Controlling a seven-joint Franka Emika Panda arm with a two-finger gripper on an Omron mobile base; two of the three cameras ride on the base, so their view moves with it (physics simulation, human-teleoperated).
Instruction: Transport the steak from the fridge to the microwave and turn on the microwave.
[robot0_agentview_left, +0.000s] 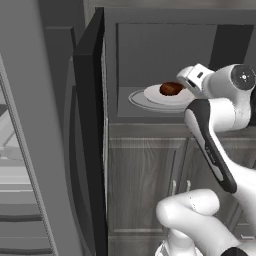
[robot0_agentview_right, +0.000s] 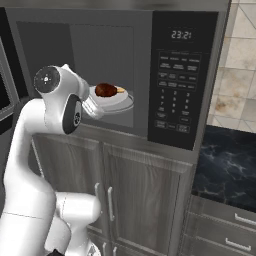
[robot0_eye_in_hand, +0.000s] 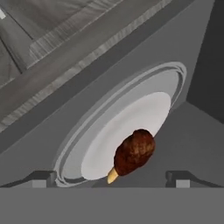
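The steak (robot0_eye_in_hand: 134, 152) is a small, glossy, reddish-brown lump with a pale orange-tan tip. It lies on a white plate (robot0_eye_in_hand: 131, 127), close to the plate's rim, and the plate rests on the round glass turntable (robot0_eye_in_hand: 175, 76) inside the microwave (robot0_agentview_right: 180, 75).

In the hand view you look down on the meat from close range: its mottled, rounded surface and tapered tip are plain, and the turntable shows as concentric rings around the smooth plate. The gripper (robot0_eye_in_hand: 111, 177) stands with its two dark fingertips (robot0_eye_in_hand: 43, 177) well apart, one to each side of the steak's tip and touching nothing; it is wide and holds nothing.

In the left base view you see what the others hide: the black microwave door (robot0_agentview_left: 90, 125) swung out to the left, edge-on, and the grey fridge (robot0_agentview_left: 25, 150) beyond it at the left edge. The hand reaches into the flat grey cavity from the right.

In the right base view you see the dark control panel (robot0_agentview_right: 175, 95) with its keypad grid and a clock display reading 23:21. Grey-brown wood-grain cabinets (robot0_agentview_right: 140, 200) with bar handles sit below, and a dark marbled counter (robot0_agentview_right: 227, 170) and tiled wall lie to the right.
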